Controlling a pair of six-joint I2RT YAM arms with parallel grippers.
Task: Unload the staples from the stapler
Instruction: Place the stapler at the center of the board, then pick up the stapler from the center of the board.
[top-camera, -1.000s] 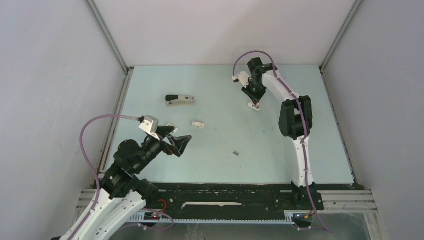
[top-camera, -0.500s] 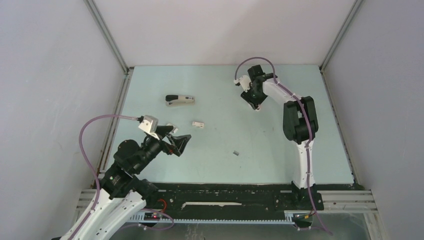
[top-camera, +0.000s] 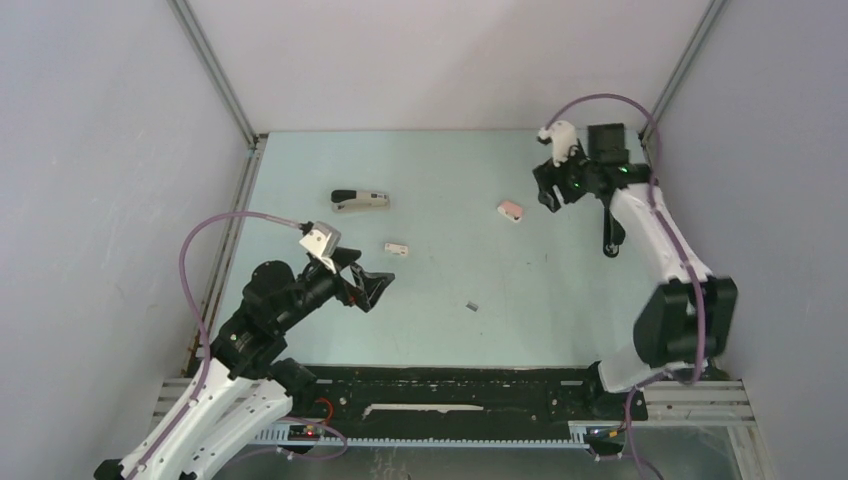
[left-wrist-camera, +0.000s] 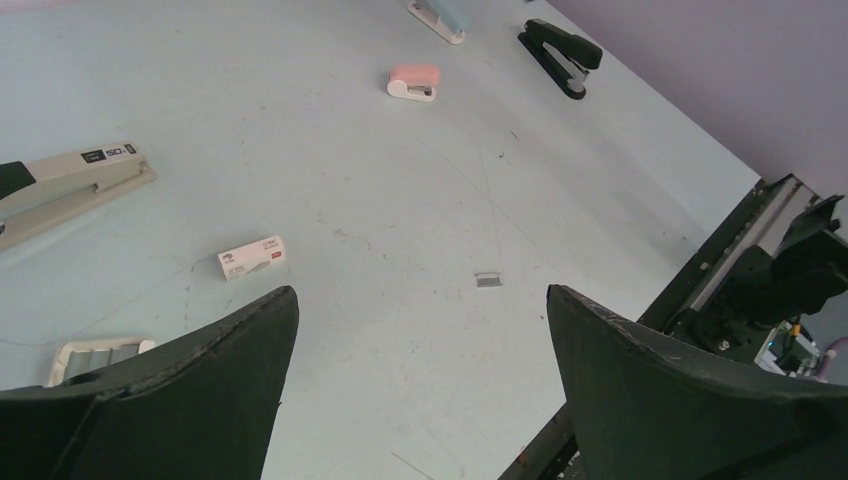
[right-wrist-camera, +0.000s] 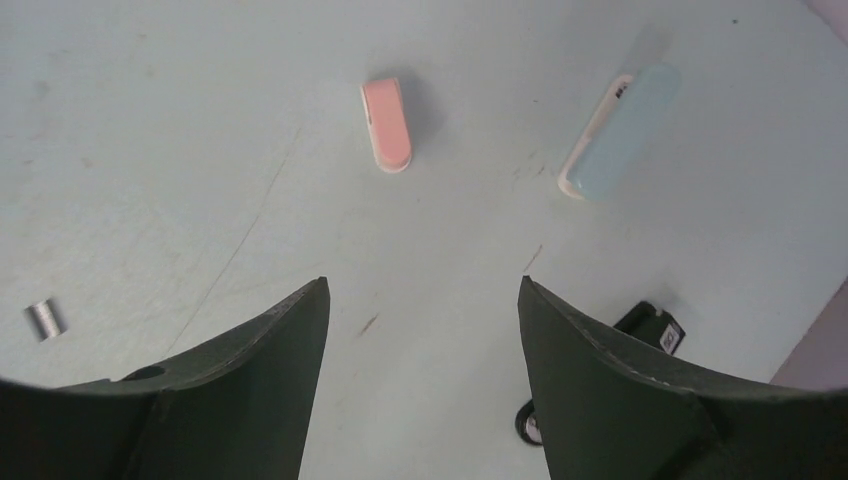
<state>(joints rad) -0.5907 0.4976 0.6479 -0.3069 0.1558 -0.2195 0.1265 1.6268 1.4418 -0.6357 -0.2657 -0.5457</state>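
The pale blue-green counter (top-camera: 440, 160) carries everything here. The left arm (top-camera: 250, 330) reaches from the near left corner over the counter's left side. The left fingers (top-camera: 370, 289) are spread wide with nothing between them and touch no object. The right arm (top-camera: 660, 240) stretches along the right edge toward the far right corner. There the right fingers (top-camera: 547, 192) are also spread apart and hold nothing, above bare counter. The stapler (top-camera: 360, 201), beige with a black end on its top arm, lies on the far left part of the counter, well apart from both sets of fingers. A black stapler (left-wrist-camera: 560, 58) lies toward the right side, close by the right arm in the overhead view. A light blue stapler (right-wrist-camera: 620, 130) lies on the far part of the counter, and near it, just beside the right fingers, lies a small pink stapler (top-camera: 510, 210). A little white box (top-camera: 397, 248) lies near the stapler on its near side, between it and the left fingers. An off-white ribbed piece (left-wrist-camera: 95, 355) lies on the counter close to one of the left fingers in the left wrist view. The staples (top-camera: 471, 305), one short grey strip, lie loose near the middle of the counter toward its near edge, well apart from the stapler.
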